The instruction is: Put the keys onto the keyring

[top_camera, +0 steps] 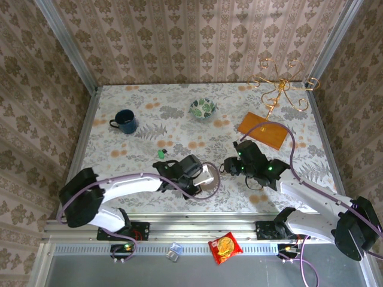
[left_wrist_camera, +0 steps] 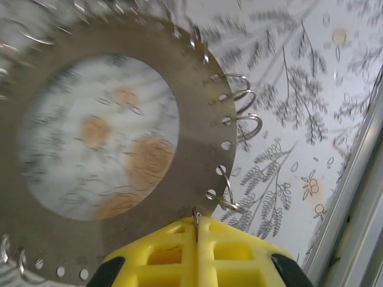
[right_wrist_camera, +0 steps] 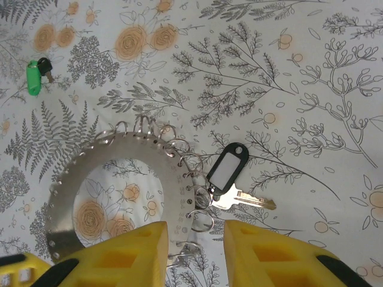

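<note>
Near edge of the table (top_camera: pixel 269 101): left gripper (left_wrist_camera: pixel 197 230) clenches a wire loop (left_wrist_camera: pixel 195 216) on the perforated metal disc (left_wrist_camera: pixel 194 149); right gripper (right_wrist_camera: pixel 195 234) gapes over neighbouring loops. Green-headed keys (right_wrist_camera: pixel 34 76) lie apart.

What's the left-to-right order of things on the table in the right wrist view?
green-tagged key → holed metal disc → black-tagged key

Damask-papered walls (top_camera: pixel 179 36), floral tabletop (top_camera: pixel 173 98), metal front rail (top_camera: pixel 239 216)
</note>
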Available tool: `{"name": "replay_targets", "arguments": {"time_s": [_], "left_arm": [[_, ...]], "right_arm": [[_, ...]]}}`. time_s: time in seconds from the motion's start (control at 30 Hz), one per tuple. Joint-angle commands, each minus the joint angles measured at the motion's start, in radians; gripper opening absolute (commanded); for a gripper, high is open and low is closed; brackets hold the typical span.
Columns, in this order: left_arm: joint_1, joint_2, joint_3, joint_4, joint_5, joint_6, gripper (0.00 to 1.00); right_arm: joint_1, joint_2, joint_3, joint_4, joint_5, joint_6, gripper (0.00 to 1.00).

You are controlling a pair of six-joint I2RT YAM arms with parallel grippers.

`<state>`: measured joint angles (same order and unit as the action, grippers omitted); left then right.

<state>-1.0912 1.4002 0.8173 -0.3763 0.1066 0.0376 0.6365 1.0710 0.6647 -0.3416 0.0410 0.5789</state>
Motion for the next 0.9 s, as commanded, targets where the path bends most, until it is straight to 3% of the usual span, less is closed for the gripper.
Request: {"name": "replay_targets", "arguments": {"time_s": [0.0,0.3,0.53,0.7,0.87], "left_arm": [[0.011,-0.098,0.03,0.019,-0.106,-0.038,0.0],[0.011,-0.247,0.017,0.107,-0.303,0.043,0.0],[0.022,-0.295,0.011,0.221,-0.372,0.118,0.0],[0.056,-0.338,-0.023,0.347,-0.349,0.183,0.0],[0.134,-0.371,-0.063,0.437,-0.206,0.237,0.0]], "right_arm": [[-0.009,-0.034,0.023,-0.018,0.029,-0.047,0.31],[-0.032,-0.06,0.077,-0.006,0.065,-0.155,0.31],[-0.041,-0.054,0.094,0.042,0.071,-0.222,0.31],[-0.046,-0.06,0.116,0.064,0.076,-0.294,0.31],[-0.047,-0.06,0.129,0.115,0.067,-0.367,0.31]]}}
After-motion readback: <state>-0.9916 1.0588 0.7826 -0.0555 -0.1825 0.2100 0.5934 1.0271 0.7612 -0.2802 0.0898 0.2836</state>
